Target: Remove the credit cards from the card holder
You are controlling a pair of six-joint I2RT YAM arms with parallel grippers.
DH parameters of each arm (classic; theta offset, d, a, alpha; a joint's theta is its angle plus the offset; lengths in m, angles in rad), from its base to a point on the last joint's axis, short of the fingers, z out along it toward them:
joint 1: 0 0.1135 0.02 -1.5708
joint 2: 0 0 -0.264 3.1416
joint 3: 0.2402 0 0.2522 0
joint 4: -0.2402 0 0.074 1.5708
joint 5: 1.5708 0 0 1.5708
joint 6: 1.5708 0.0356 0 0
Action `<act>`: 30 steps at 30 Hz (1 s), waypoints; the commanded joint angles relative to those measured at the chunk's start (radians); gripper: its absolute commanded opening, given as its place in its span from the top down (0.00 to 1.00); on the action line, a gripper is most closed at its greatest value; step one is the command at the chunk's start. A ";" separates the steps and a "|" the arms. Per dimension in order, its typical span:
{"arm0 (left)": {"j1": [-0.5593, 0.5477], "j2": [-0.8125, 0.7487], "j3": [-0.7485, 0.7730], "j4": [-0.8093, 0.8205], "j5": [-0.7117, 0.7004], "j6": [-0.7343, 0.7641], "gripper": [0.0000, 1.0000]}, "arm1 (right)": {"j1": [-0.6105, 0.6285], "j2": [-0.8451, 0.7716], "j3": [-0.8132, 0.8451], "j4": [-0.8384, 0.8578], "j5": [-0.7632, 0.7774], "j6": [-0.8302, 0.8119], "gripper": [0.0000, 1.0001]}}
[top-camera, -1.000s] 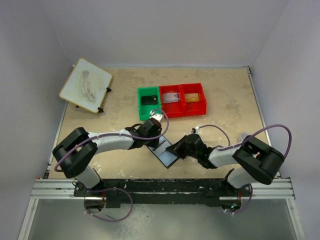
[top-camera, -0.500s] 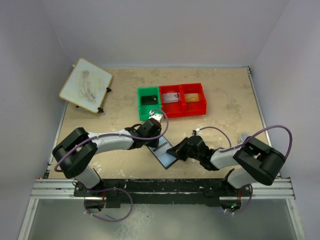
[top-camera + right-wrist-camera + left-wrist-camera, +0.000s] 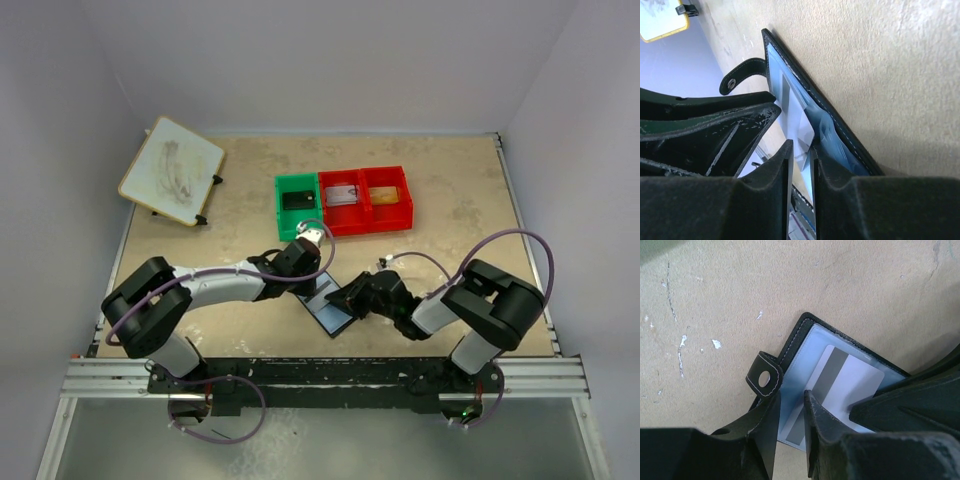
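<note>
The card holder (image 3: 329, 313) lies open on the table in front of both arms, black outside and pale blue inside (image 3: 800, 347), its snap tab (image 3: 765, 377) sticking out. A white credit card (image 3: 852, 380) with a grey stripe sticks partway out of its pocket. My left gripper (image 3: 303, 285) is nearly shut, its tips (image 3: 791, 396) resting on the holder's inside by the tab. My right gripper (image 3: 346, 300) is closing (image 3: 801, 147) on the edge of the white card (image 3: 799, 131), beside the holder's blue lining (image 3: 840, 137). No dark card shows in the holder.
A green bin (image 3: 283, 214) with a dark item and a red double bin (image 3: 402, 219) holding cards stand behind the holder. A small whiteboard (image 3: 172, 170) lies at the back left. Side walls enclose the table.
My right gripper has stayed on the holder and its elbow has swung inward. My left gripper stays on the holder.
</note>
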 commanded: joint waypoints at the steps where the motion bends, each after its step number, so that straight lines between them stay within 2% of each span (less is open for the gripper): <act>1: -0.004 -0.012 -0.028 -0.067 0.002 0.008 0.77 | 0.000 -0.021 -0.055 0.096 0.062 0.002 0.78; 2: -0.004 -0.013 -0.031 -0.068 -0.002 0.006 0.77 | 0.000 -0.032 -0.053 0.086 0.064 -0.011 0.78; 5: -0.003 -0.015 -0.036 -0.061 -0.006 0.001 0.78 | 0.000 -0.051 -0.021 -0.006 0.031 -0.029 0.90; 10: -0.004 -0.015 -0.034 -0.071 -0.015 -0.001 0.79 | 0.000 -0.031 -0.010 -0.002 0.018 -0.051 0.97; 13: -0.004 -0.012 -0.027 -0.072 -0.019 -0.002 0.79 | -0.002 -0.012 -0.017 0.043 0.016 -0.039 0.97; 24: -0.004 -0.046 -0.024 -0.091 -0.049 -0.015 0.79 | -0.002 -0.012 -0.016 0.032 0.020 -0.046 1.00; 30: -0.004 -0.142 -0.046 -0.055 -0.049 -0.021 0.67 | -0.002 -0.015 -0.010 0.012 0.026 -0.050 1.00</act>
